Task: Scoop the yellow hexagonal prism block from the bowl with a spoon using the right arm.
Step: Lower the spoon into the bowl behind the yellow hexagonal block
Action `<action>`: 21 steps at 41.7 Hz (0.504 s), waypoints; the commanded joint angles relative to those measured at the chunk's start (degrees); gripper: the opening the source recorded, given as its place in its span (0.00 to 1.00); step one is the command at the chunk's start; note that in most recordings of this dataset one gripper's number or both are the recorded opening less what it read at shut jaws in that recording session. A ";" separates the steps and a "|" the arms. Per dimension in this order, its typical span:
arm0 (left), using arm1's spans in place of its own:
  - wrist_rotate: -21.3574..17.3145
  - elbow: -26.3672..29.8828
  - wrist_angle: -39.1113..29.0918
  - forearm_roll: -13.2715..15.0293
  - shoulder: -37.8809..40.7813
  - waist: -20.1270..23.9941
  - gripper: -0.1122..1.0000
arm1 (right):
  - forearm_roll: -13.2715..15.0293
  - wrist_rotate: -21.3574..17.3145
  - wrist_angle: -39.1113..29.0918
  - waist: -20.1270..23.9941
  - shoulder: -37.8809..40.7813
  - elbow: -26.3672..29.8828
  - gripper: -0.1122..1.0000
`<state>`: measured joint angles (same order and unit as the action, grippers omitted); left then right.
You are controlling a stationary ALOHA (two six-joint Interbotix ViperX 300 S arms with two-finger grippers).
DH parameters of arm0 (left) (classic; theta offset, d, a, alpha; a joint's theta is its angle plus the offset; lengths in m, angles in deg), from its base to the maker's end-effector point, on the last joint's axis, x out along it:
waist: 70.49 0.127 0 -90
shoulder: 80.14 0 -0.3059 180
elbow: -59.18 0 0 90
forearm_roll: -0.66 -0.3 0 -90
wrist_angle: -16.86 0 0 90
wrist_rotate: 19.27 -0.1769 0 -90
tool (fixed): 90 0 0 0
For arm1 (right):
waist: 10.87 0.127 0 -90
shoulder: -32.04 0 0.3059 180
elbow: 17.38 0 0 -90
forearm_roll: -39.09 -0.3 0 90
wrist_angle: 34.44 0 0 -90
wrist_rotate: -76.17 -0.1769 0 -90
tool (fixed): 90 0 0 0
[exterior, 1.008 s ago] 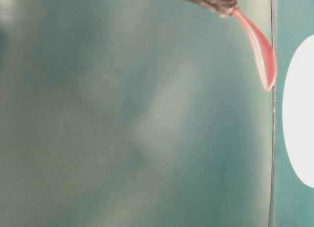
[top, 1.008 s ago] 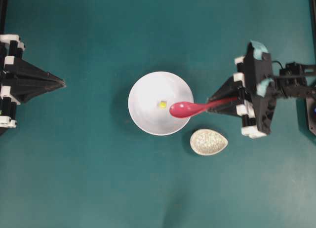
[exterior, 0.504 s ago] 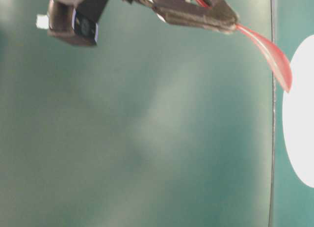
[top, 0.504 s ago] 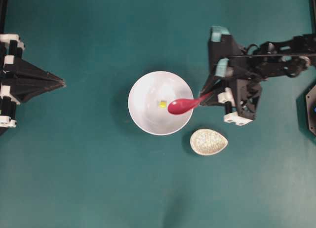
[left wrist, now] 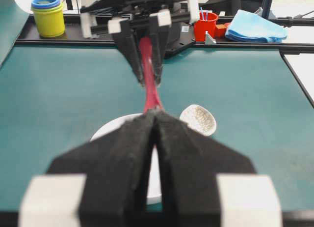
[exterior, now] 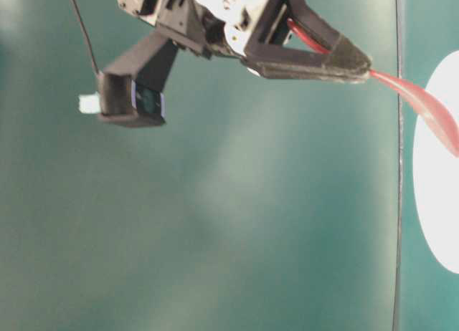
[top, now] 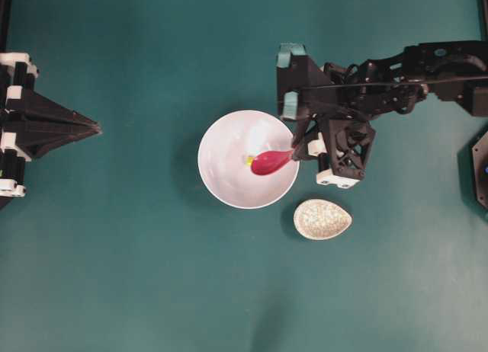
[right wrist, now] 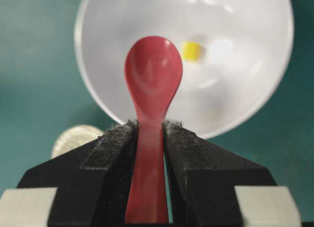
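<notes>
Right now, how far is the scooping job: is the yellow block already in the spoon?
Not yet. Done: the right end effector is shut on the spoon handle, and the scoop is over the white bowl. In hand: the scoop sits beside the yellow block, which lies on the bowl's floor. Left: slide under the block and lift it out. The left end effector is parked far away.

One white bowl [top: 229, 177]. One red spoon [top: 271, 161]. One tiny yellow block [right wrist: 191, 50]. One speckled egg-shaped dish [top: 322, 219]. Two robot arms, each with one gripper: left gripper [top: 95, 127], right gripper [top: 299, 142]. At the table's far edge: one yellow cup [left wrist: 48, 15], one red cup [left wrist: 205, 25], one blue cloth [left wrist: 256, 26].
</notes>
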<state>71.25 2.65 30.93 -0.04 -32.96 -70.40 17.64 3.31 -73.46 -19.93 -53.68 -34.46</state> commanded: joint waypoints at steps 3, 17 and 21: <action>0.09 1.58 0.26 -0.09 0.35 0.09 0.12 | 2.99 -3.69 -1.93 -0.26 -0.18 2.29 0.33; 0.09 1.58 0.26 -0.09 0.62 0.09 0.12 | 4.13 -5.71 -3.69 -0.26 1.85 2.90 0.33; 0.09 1.58 0.26 -0.09 0.62 0.09 0.12 | 4.13 -5.71 -3.69 -0.26 2.99 3.34 0.33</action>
<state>71.25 2.65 30.93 0.05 -32.79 -70.32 21.69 -2.32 -77.15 -20.01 -50.51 -32.96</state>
